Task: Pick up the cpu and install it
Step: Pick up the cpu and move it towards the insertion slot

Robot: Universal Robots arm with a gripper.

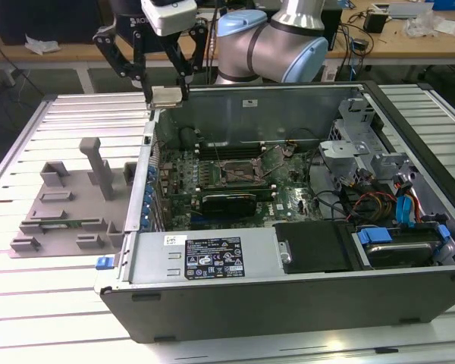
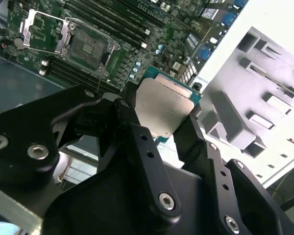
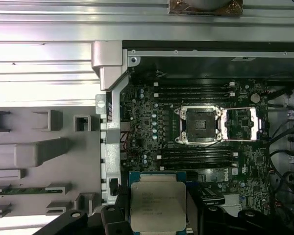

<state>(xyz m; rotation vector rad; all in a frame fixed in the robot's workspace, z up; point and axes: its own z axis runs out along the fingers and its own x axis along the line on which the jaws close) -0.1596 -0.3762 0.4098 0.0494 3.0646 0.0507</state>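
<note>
Exterior view: we log the gripper (image 1: 167,89) pinching the cpu (image 1: 167,95) above the case (image 1: 288,292) wall, well apart from the open socket (image 1: 239,173). Second wrist view: fingers (image 2: 130,117) clamp the cpu's (image 2: 161,105) opposite edges, metal top showing. First wrist view: cpu (image 3: 157,205) held apart from the socket (image 3: 200,122), not above it.
</note>
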